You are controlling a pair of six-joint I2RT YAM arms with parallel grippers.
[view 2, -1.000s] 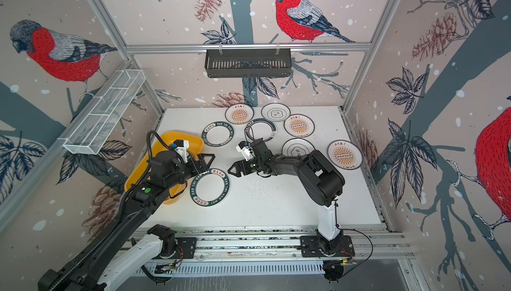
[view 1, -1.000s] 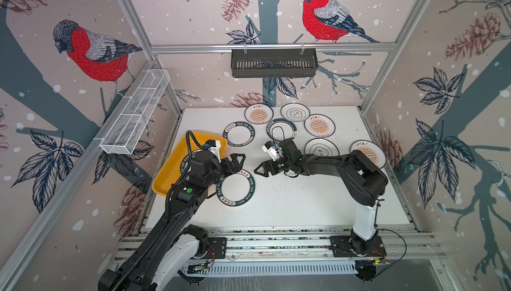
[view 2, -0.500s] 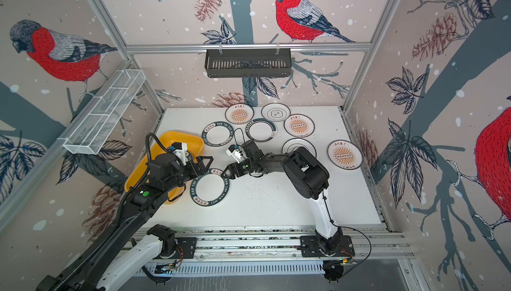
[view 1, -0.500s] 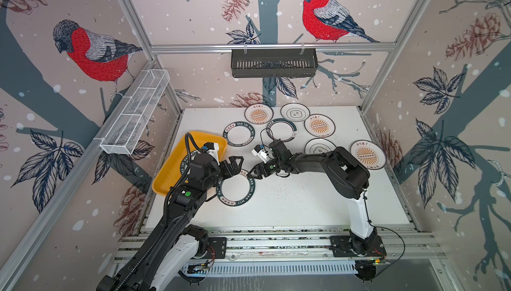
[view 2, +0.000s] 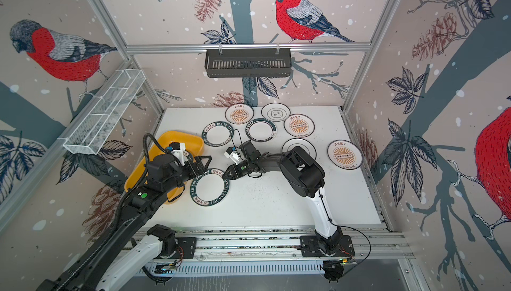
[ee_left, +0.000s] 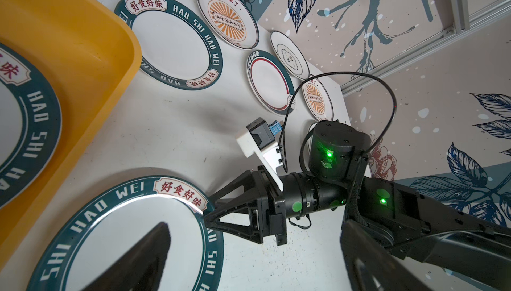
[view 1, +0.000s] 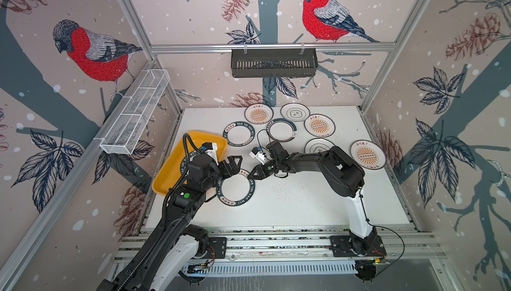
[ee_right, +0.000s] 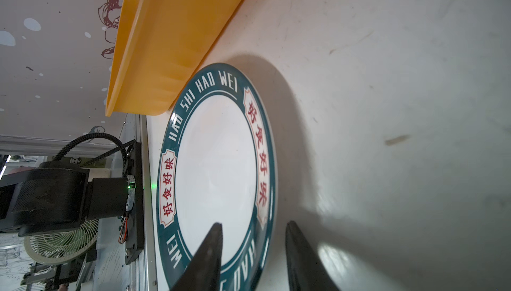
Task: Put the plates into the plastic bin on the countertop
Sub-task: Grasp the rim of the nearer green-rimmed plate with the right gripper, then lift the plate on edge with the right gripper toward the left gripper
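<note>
Right end effector (view 1: 251,174) narrowly straddles green-lettered white plate (view 1: 236,190); left end effector (view 1: 237,165) gapes wide.

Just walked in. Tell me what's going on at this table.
Plates are being loaded into the yellow bin. The right tool straddles the rim of a green-rimmed plate beside the bin; whether it grips yet is unclear. The left tool hovers open over that plate. A second plate lies in the bin; seven more wait on the countertop.
</note>
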